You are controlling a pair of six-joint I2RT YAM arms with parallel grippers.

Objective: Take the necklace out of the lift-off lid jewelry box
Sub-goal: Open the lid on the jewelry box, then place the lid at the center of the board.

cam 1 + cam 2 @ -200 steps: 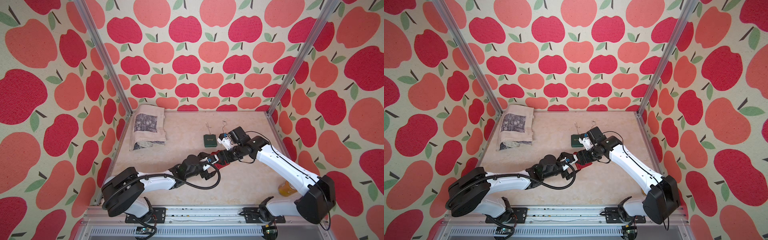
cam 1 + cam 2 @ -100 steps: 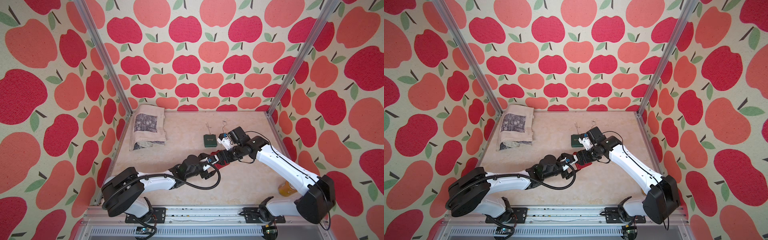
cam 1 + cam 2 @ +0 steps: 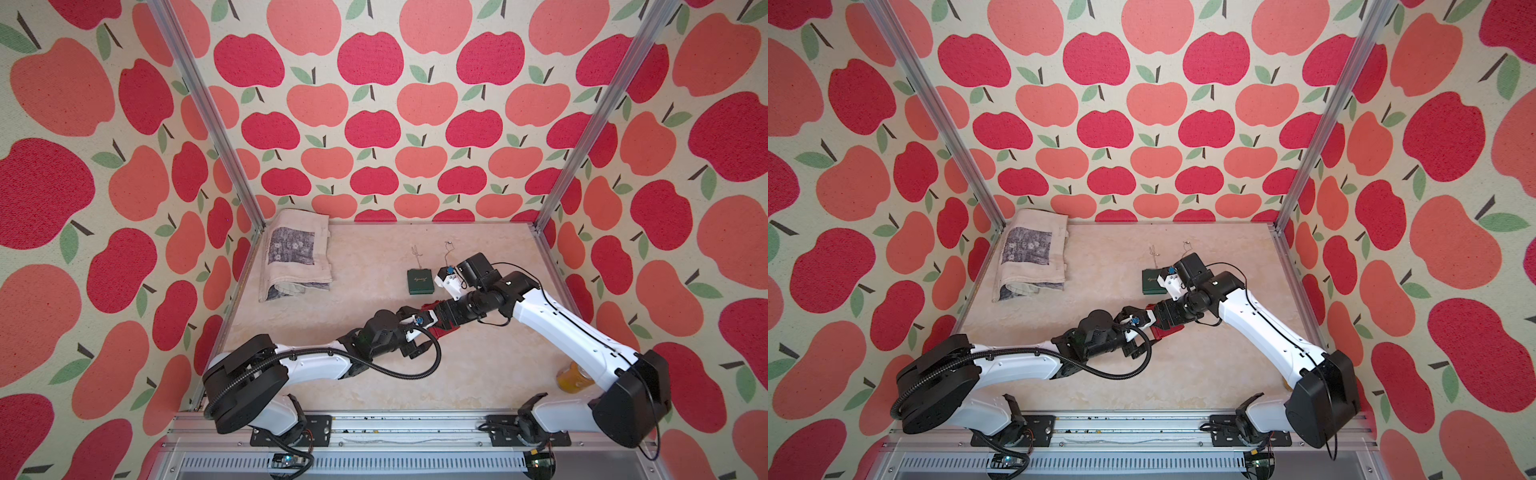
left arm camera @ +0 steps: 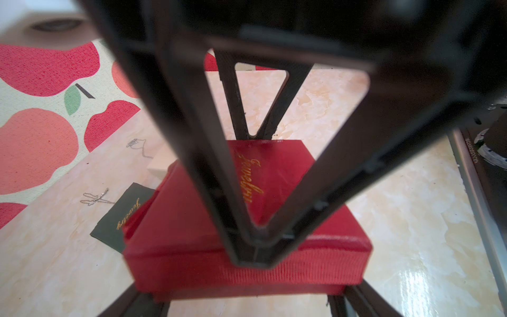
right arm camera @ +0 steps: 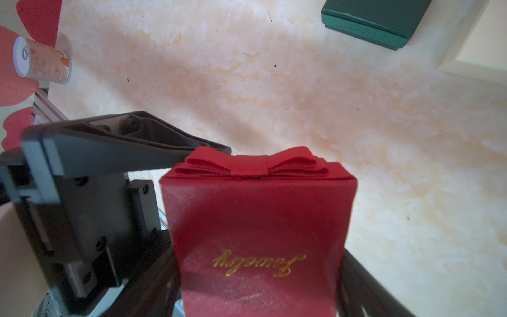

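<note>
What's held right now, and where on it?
Red box. Right gripper pinches the lid across two opposite edges. Left gripper flanks the box lower down, but firm contact is unclear.

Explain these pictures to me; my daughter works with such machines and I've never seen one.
Two white robot arms stand at a table, each ending in a two-fingered gripper. Two pictures look down from overhead; two come from cameras on the wrists. The left gripper and the right gripper both clamp one red jewelry box, its lid on. On the table lie a green box, a cream box, two thin necklaces, a folded cloth and a can.
</note>
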